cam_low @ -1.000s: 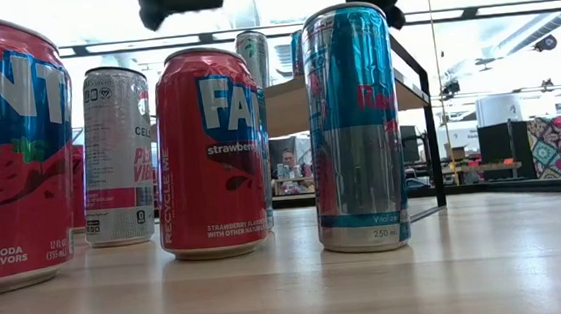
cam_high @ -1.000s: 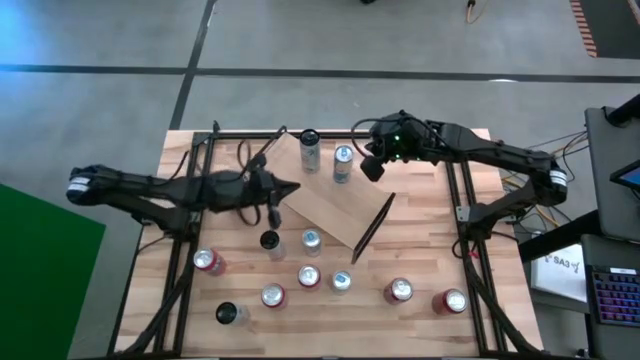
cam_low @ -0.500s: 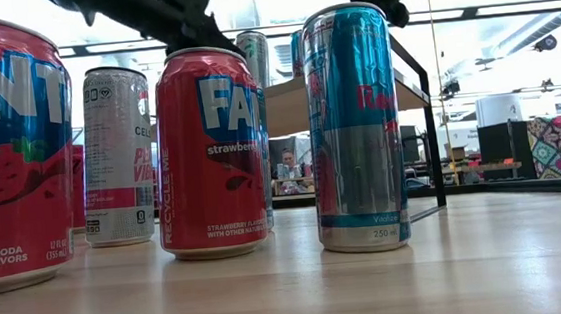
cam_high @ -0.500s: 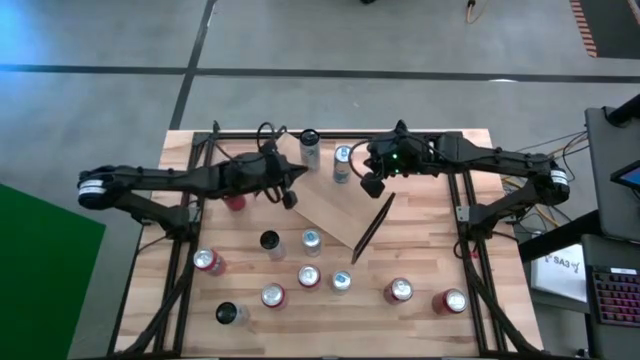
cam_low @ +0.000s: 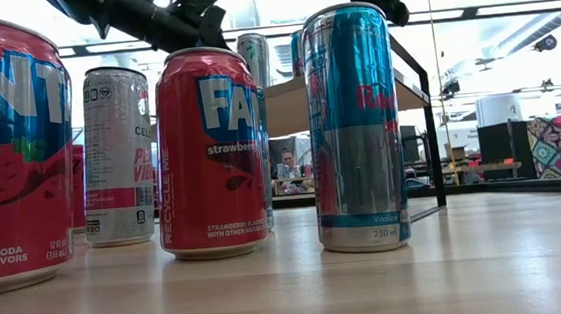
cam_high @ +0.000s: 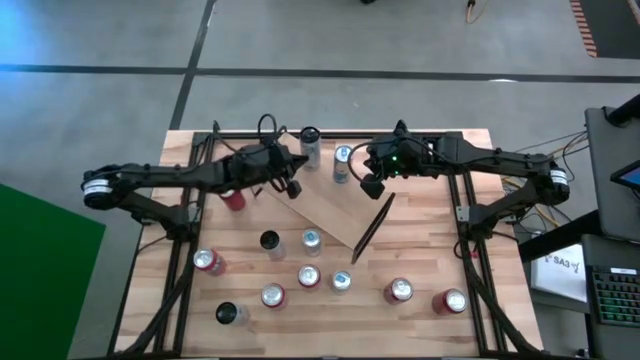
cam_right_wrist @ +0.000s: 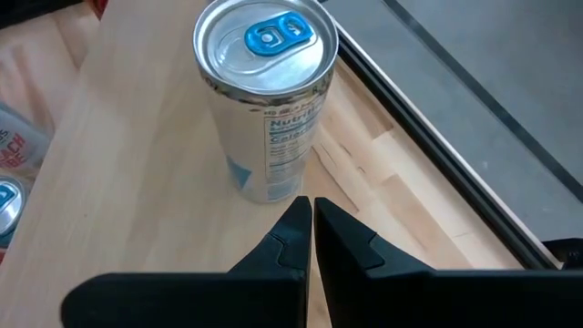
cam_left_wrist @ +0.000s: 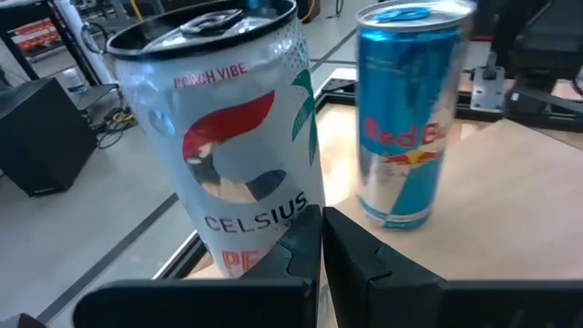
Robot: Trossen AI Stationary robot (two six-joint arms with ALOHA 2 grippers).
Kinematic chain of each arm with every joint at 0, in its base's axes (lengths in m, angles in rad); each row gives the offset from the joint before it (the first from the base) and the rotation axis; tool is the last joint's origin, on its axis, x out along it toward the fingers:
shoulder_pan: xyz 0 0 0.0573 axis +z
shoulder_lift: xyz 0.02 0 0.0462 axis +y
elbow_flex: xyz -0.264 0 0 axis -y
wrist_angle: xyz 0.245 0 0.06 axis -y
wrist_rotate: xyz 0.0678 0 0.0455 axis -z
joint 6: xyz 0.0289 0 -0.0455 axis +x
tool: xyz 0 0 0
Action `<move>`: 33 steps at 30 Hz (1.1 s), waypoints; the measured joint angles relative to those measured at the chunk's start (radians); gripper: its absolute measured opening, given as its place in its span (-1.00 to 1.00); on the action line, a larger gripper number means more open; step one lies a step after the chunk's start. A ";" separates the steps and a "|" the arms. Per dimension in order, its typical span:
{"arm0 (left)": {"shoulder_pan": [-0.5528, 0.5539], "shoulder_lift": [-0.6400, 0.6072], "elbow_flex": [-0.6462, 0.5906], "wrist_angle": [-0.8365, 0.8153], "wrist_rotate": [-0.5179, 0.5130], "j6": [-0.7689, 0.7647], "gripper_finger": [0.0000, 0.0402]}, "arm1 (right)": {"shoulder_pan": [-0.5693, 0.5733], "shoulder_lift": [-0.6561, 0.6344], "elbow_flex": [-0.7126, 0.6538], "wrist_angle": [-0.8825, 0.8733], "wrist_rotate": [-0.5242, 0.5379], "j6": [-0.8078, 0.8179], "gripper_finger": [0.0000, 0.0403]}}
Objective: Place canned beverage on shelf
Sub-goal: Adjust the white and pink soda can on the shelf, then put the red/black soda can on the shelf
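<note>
- Left gripper (cam_high: 291,187) is seen upper centre-left of the high view, at the shelf's left edge; jaws pressed together, nothing held. In its wrist view the closed tips sit just before the white Celsius can (cam_left_wrist: 223,150), with the blue Red Bull can (cam_left_wrist: 404,114) beside it.
- Right gripper (cam_high: 370,186) is seen upper centre-right of the high view, over the shelf (cam_high: 335,215); jaws likewise closed and empty, pointed at the blue can's base in its own view.
- Shelf lies angled at centre of the bench (cam_high: 420,250), reaching toward upper centre; both cans on it stand upright at its upper end.
- Judged step: no can is in hand, so the next can must be fetched. Jaws should be opened before descent, centred on the can body, closed mid-height, and the can lifted upright so neighbours are not knocked.
- Count, high view: two cans on the shelf; ten cans on the bench (one red at upper left beside the left arm, nine in the lower half). One shelf, two arms.
- Low view: cans in the foreground cannot be matched with certainty.
</note>
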 joint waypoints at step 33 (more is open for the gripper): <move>-0.404 -0.221 0.000 -0.098 -0.116 -0.095 -1.00 | 0.274 -0.048 -0.006 0.009 0.049 0.199 -0.96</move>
